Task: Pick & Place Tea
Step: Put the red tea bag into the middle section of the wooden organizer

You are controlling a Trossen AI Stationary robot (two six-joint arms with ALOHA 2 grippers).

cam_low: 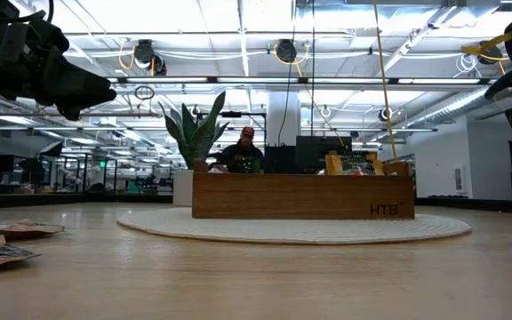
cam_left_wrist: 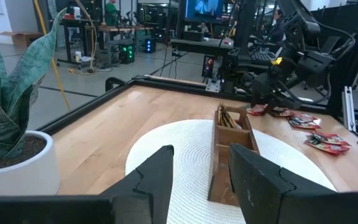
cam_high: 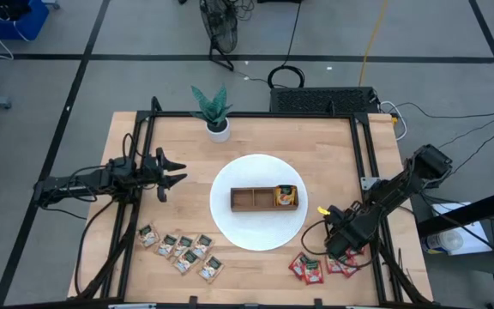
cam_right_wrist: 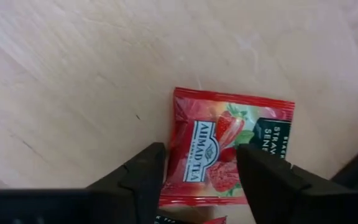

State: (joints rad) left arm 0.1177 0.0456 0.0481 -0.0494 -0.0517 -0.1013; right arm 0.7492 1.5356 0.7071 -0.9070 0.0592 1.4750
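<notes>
High view takes in the whole wooden table (cam_high: 256,275), where a round white mat (cam_high: 230,184) carries a brown three-compartment tray (cam_high: 264,198) with orange-yellow sachets (cam_high: 286,196) standing in its right-hand compartment. Near the front edge lie two loose groups of tea: pale beige sachets (cam_high: 181,251) at the left and red sachets (cam_high: 320,267) at the right. A potted plant (cam_high: 215,114) stands behind the mat. The left gripper (cam_high: 176,172) waits over the table's left side, well apart from the tea; its own wrist view shows its fingers (cam_left_wrist: 157,180) spread and empty, pointed at the tray. The right gripper (cam_high: 343,249) hangs low over the red group, and from above its fingers cannot be made out. Only the right wrist view settles the matter: one red sachet (cam_right_wrist: 229,146), printed with a strawberry, lies flat on the wood with a dark finger (cam_right_wrist: 138,177) on each side, parted, not visibly pressing it. Low view adds a person (cam_low: 242,153) seated far behind the tray, unseen from overhead
</notes>
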